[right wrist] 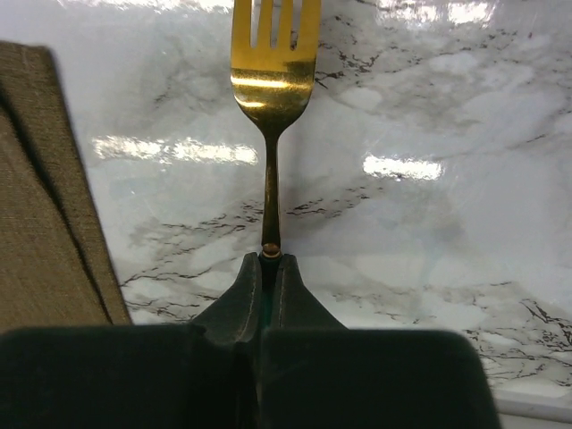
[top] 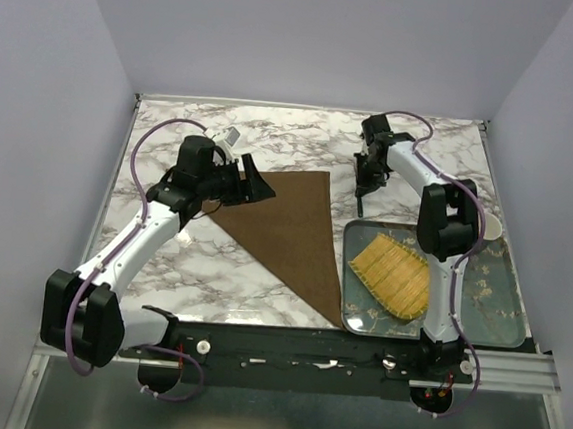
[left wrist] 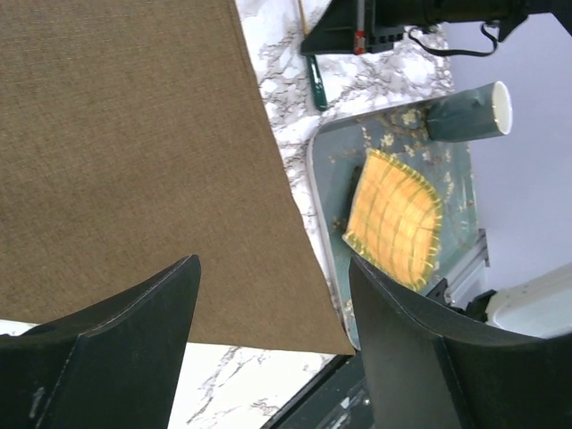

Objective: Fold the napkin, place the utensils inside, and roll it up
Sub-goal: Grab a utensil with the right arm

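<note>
napkin: dark brown napkin (top: 296, 225), triangle shape, lying flat mid-bench, long point towards 5 o'clock, straight edge at 12
fork: gold tines, thin teal handle, fork (right wrist: 273, 80) just off the napkin's 1 o'clock corner, not on the cloth; tines point away from the wrist camera; lifted or lying, cannot tell
right pincer: right pincer (right wrist: 270, 264) pressed together on the fork handle, just behind the gold neck, at 1 o'clock from the napkin
left pincer: left pincer (top: 251, 183) spread wide, nothing between the fingers, over the napkin's 10 o'clock corner; well above the cloth, not touching it
left fingers: both dark fingers (left wrist: 134, 357) apart in the wrist view, brown cloth showing between them
tray: glassy grey tray (top: 500, 293) at 4 o'clock on the bench, just beside the napkin's right edge
mat: yellow woven mat (top: 392, 274) lying in the tray, tilted
mug: dark mug (left wrist: 465, 112) standing upright in the tray's far end
bench: white marble-pattern bench (top: 303, 141)
</note>
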`<state>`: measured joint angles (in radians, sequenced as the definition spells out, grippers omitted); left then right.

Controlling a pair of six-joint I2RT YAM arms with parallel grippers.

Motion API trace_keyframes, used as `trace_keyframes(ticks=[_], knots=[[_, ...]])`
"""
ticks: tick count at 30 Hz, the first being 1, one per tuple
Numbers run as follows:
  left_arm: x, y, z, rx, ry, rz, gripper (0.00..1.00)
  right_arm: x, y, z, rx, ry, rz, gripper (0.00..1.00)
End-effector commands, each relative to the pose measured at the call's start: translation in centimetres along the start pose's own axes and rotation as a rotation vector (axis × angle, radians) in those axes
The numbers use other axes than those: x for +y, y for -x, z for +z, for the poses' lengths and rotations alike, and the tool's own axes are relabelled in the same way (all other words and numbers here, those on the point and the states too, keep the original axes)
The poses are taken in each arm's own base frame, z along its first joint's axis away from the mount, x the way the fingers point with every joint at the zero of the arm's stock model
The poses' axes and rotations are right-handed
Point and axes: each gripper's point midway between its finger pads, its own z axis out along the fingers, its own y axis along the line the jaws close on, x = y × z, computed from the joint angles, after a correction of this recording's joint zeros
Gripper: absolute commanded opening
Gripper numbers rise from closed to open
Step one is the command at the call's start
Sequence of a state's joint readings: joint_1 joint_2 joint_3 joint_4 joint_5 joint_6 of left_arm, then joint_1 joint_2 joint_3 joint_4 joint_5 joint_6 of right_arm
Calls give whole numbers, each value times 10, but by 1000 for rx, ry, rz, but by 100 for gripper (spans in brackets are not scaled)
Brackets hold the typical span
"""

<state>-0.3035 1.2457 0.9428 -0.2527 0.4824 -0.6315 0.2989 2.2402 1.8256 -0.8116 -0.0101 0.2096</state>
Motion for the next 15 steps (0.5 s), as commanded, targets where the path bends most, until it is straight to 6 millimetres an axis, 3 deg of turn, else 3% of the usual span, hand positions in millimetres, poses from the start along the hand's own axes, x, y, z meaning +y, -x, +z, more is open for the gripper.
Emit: trace_keyframes(ticks=[1, 4, 5, 6, 7, 9, 10, 11, 12, 13, 14, 15], knots=[[-30, 6, -13, -3, -91, -12, 79, 8, 37, -32, -98, 40, -1, 1], [-42, 5, -12, 8, -168, -50, 80, 24, 68, -86, -219, 116, -15, 1], [-54, 11, -13, -14, -232, -30, 80, 33, 78, -106, -260, 164, -15, 1], [-61, 14, -14, -25, -269, -39, 80, 46, 81, -120, -281, 228, -13, 1], [-65, 14, -15, -32, -300, -28, 80, 72, 79, -155, -306, 389, -41, 1], [-86, 27, -20, -86, -412, 17, 82, 94, 58, -171, -265, 541, -13, 1], [-87, 28, -18, -85, -436, 15, 83, 108, 62, -203, -347, 645, -33, 1], [-97, 35, -19, -113, -491, 43, 84, 127, 48, -224, -325, 801, -60, 1], [-107, 34, -23, -102, -557, 63, 84, 132, 27, -216, -265, 860, -44, 1], [-108, 34, -18, -80, -588, -6, 84, 140, 25, -228, -280, 939, -42, 1], [-119, 43, -23, -126, -659, 36, 84, 150, 8, -254, -266, 1057, -83, 1], [-124, 45, -24, -129, -693, 25, 84, 154, -1, -261, -254, 1104, -93, 1]])
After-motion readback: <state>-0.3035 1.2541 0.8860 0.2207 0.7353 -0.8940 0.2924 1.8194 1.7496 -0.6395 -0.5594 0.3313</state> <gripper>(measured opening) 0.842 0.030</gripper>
